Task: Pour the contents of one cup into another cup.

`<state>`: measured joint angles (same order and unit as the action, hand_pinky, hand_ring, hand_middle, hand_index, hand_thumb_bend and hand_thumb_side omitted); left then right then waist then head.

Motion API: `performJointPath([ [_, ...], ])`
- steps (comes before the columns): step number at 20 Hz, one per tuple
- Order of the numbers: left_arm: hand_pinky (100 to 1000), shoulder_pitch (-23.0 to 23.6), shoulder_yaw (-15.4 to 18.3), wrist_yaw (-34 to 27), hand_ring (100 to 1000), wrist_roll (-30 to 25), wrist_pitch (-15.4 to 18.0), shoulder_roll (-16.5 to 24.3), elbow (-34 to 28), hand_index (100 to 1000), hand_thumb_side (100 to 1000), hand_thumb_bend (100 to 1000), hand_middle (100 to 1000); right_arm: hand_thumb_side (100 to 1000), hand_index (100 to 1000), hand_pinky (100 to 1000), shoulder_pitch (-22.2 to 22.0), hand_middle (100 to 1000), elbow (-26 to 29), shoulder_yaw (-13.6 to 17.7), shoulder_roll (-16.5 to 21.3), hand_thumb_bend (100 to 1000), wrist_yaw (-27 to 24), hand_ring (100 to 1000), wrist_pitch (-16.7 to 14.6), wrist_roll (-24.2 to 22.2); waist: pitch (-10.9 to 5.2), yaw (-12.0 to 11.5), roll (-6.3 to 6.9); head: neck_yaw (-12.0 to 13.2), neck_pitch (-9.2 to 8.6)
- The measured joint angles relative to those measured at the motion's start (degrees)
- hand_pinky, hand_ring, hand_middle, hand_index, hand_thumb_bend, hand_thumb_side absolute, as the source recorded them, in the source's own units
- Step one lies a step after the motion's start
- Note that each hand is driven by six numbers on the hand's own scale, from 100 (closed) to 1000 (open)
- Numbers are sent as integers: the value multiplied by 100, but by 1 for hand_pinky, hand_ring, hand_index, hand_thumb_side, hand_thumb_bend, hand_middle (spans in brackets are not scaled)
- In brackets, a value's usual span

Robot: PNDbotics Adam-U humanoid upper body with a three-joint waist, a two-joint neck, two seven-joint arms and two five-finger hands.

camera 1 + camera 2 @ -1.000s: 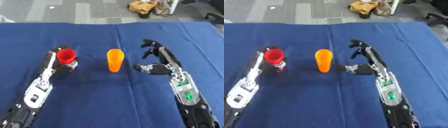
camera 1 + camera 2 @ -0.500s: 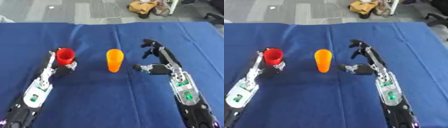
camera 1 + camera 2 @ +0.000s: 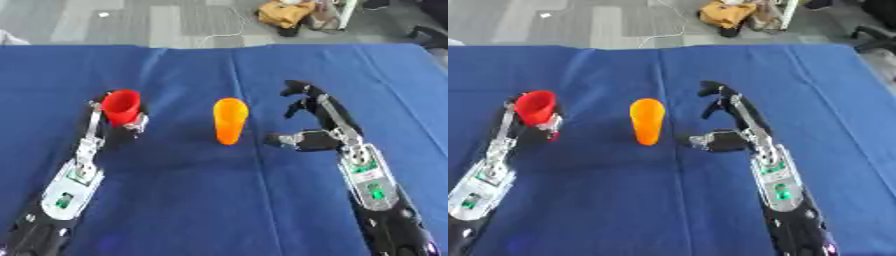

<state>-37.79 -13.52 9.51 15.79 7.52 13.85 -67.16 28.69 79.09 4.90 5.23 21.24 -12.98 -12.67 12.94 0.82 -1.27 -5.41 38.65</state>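
Left robot hand (image 3: 129, 122), entering from the lower left, has its fingers curled round a red cup (image 3: 121, 106), which it holds upright with the open mouth facing up, just above the blue-covered table (image 3: 201, 200). Whether the cup's base touches the cloth cannot be told.

Right robot hand (image 3: 317, 125), entering from the lower right, is open and holds nothing: its fingers are spread and arched upward, and its thumb (image 3: 284, 140) points toward the centre of the table.

An orange cup (image 3: 230, 120) stands between the two robot hands, nearer the right one, just beside the right thumb tip but apart from it. It is well apart from the red cup and the left robot hand. Its wider end is up and its narrower end rests on the cloth.
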Motion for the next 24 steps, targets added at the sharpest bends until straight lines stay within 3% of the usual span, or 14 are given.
performJointPath([
  [10,100,302,-29,-242,333,95,-204,120,-815,719,414,100,321,349,894,833,323,786,-691,37,-3,970,165,627,-315,401,-10,-87,68,-90,0],
  [24,100,598,-131,-348,333,-9,-394,128,-1383,717,441,100,318,395,883,844,679,784,-1484,67,-359,1000,296,628,-569,690,-63,-249,153,-258,1],
])
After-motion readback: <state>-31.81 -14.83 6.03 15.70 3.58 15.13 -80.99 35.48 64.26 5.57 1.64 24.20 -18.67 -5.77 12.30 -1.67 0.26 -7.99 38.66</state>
